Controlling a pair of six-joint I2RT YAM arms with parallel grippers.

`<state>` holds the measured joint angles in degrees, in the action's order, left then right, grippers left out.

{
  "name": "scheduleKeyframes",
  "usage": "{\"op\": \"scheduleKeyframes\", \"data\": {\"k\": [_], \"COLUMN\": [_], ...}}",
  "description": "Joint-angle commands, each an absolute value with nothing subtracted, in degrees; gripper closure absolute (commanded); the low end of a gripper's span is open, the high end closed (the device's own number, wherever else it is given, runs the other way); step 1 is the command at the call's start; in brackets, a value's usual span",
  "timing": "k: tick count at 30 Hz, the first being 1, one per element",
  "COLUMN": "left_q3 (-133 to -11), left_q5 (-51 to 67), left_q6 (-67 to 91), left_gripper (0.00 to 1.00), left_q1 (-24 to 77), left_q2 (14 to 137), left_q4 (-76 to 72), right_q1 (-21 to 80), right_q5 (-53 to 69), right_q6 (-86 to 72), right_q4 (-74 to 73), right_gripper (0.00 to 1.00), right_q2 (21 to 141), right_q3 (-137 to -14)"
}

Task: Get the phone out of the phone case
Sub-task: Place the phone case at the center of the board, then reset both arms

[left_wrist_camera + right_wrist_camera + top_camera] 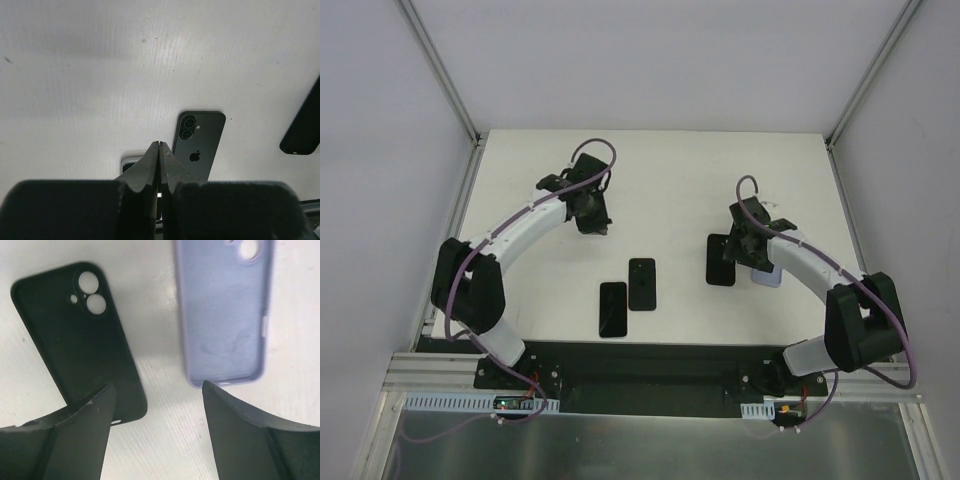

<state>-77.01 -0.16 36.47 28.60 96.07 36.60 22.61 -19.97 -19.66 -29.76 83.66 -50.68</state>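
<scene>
Two dark phones lie side by side in the middle of the table, one (642,283) back up and one (613,308) nearer the front. The left wrist view shows the back-up phone (199,142) with its logo, and the other phone (131,164) partly hidden behind my fingers. An empty black phone case (721,260) (75,335) and an empty lavender phone case (767,275) (225,310) lie to the right. My right gripper (745,250) (159,385) hangs open above the gap between the two cases, holding nothing. My left gripper (592,222) (159,142) is shut and empty, behind the phones.
The white table (660,170) is walled at the back and both sides. A black base rail (640,365) runs along the near edge. The black case (302,127) shows at the right edge of the left wrist view.
</scene>
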Motion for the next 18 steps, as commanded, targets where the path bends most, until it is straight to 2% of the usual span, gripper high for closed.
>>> {"op": "scheduleKeyframes", "data": {"k": [1,6,10,11,15,16,18], "left_q3": [-73.75,-68.3,-63.82,-63.29,-60.3,-59.34,-58.63], "left_q5": [-0.18,2.02,2.2,2.28,3.16,3.34,3.34], "left_q6": [33.49,32.17,31.47,31.2,30.59,30.67,31.02], "left_gripper": [1.0,1.0,0.99,0.97,0.75,0.65,0.52], "left_q1": [25.41,19.97,17.49,17.32,16.7,16.61,16.52], "left_q2": [87.91,81.84,76.39,75.68,72.78,71.99,71.28], "left_q4": [38.14,38.23,38.23,38.23,38.32,38.32,38.5], "right_q1": [19.96,18.63,18.37,18.28,18.2,18.19,18.28], "right_q5": [-22.94,-22.94,-23.47,-23.47,-24.6,-24.87,-25.57], "right_q6": [-16.09,-13.89,-12.83,-12.48,-12.13,-12.04,-12.13], "right_q4": [-34.36,-36.82,-38.75,-39.19,-41.57,-42.09,-43.33], "right_gripper": [0.24,0.1,0.05,0.05,0.04,0.04,0.04], "right_q2": [77.71,73.92,70.06,69.44,66.02,65.48,63.56], "right_q3": [-54.05,-55.2,-56.07,-56.25,-56.34,-56.34,-55.99]}}
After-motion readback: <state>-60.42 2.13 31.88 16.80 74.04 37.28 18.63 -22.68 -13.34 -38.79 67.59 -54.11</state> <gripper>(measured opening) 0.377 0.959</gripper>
